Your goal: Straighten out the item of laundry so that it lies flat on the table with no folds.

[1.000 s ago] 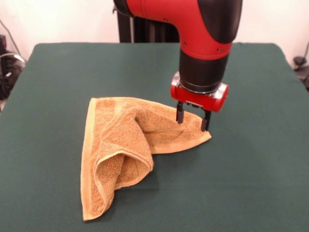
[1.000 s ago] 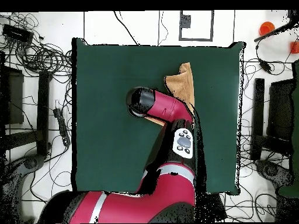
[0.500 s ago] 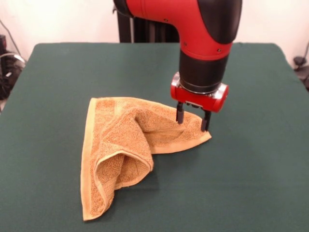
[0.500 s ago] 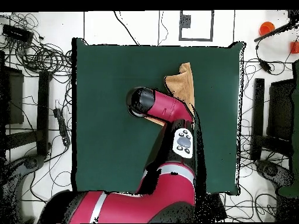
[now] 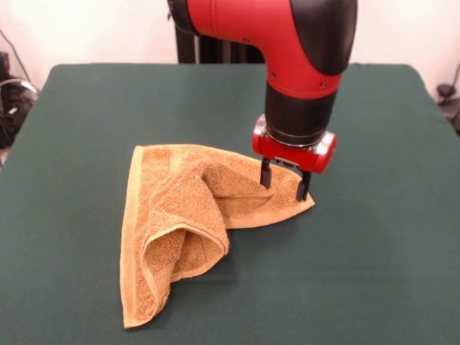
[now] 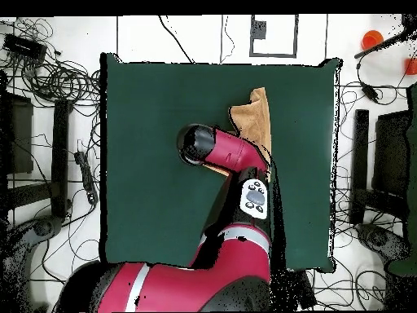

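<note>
Front and overhead views, single arm w/ towel. The towel (image 5: 188, 224) lies near the middle of the green surface (image 5: 374, 273), folded into a rough triangle: one flap is doubled over and stands up as a loose loop toward the front edge, so it is not yet flat. One pointed corner lies flat and faces the surface's right edge as seen from the front. The gripper (image 5: 283, 184) points straight down over that corner, its jaws apart w/ both tips at or just above the cloth; nothing is clamped. Approx. reading: jaws are over the corner because a free corner is the easiest point to pinch and pull outward, undoing the fold. Overhead, the arm (image 6: 224, 151) covers most of the towel.
</note>
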